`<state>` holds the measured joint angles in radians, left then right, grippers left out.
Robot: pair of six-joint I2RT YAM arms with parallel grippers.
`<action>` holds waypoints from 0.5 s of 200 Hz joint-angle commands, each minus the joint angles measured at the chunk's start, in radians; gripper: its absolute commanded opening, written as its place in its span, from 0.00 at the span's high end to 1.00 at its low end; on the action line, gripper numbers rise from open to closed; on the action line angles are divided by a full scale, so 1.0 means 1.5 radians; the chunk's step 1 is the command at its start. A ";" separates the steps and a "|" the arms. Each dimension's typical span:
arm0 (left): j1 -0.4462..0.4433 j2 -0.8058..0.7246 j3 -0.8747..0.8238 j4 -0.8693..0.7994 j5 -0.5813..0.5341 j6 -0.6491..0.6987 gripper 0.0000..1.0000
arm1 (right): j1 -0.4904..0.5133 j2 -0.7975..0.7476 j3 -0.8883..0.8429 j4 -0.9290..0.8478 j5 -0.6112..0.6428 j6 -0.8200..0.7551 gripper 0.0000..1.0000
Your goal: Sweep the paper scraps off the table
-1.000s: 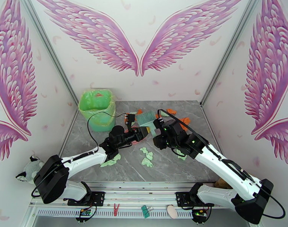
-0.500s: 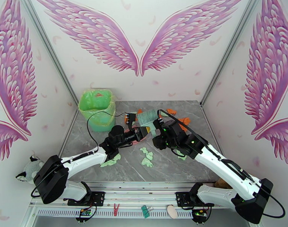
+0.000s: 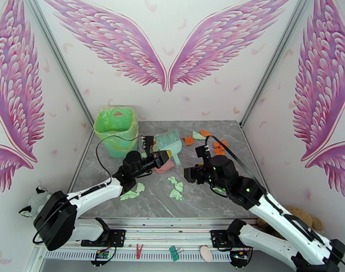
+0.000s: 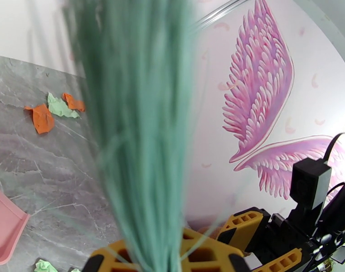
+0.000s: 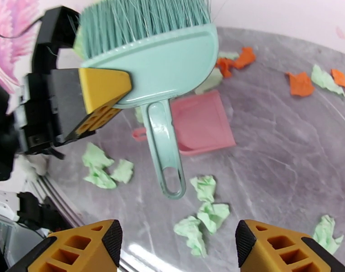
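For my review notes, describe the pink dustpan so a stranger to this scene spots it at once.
On the grey marble-patterned table, look right of the green bin, beside the left hand gripping the mint green hand brush. There lies the flat pink plastic dustpan, the only smooth pink thing among crumpled mint and orange paper scraps.

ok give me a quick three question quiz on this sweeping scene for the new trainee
1. Which end effector holds the green hand brush?
2. True or false: the right end effector is open.
3. The pink dustpan lies: A on the table, B in the right end effector, C on top of the brush.
Key: 1 the left end effector; 2 true; 3 A.
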<state>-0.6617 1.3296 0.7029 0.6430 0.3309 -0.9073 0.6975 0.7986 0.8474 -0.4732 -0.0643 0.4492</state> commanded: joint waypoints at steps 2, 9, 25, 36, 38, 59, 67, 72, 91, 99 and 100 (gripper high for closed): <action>0.015 -0.031 -0.029 0.136 0.051 -0.042 1.00 | -0.011 -0.038 -0.063 0.201 -0.098 0.081 0.28; 0.018 -0.036 -0.040 0.172 0.056 -0.057 1.00 | -0.013 -0.042 -0.080 0.246 -0.116 0.103 0.28; 0.023 -0.051 -0.063 0.221 0.041 -0.071 1.00 | -0.015 -0.040 -0.122 0.360 -0.149 0.162 0.29; 0.022 -0.068 -0.085 0.240 0.011 -0.068 1.00 | -0.015 -0.029 -0.155 0.446 -0.162 0.207 0.31; 0.021 -0.072 -0.089 0.243 0.004 -0.068 1.00 | -0.015 -0.026 -0.160 0.466 -0.163 0.216 0.31; 0.021 -0.111 -0.135 0.276 -0.052 -0.059 1.00 | -0.015 0.006 -0.196 0.585 -0.164 0.269 0.33; 0.021 -0.125 -0.147 0.285 -0.066 -0.056 1.00 | -0.015 0.015 -0.202 0.606 -0.160 0.276 0.34; 0.021 -0.136 -0.154 0.286 -0.072 -0.053 1.00 | -0.015 0.018 -0.203 0.613 -0.157 0.276 0.34; 0.021 -0.169 -0.169 0.279 -0.087 -0.051 1.00 | -0.015 0.024 -0.201 0.618 -0.144 0.273 0.35; 0.021 -0.176 -0.174 0.280 -0.090 -0.055 1.00 | -0.015 0.027 -0.200 0.624 -0.142 0.273 0.34; 0.020 -0.178 -0.175 0.280 -0.090 -0.056 1.00 | -0.015 0.027 -0.201 0.625 -0.141 0.273 0.35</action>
<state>-0.6331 1.1202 0.4652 0.9974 0.2520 -0.9916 0.6823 0.8394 0.5476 0.3088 -0.2737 0.8120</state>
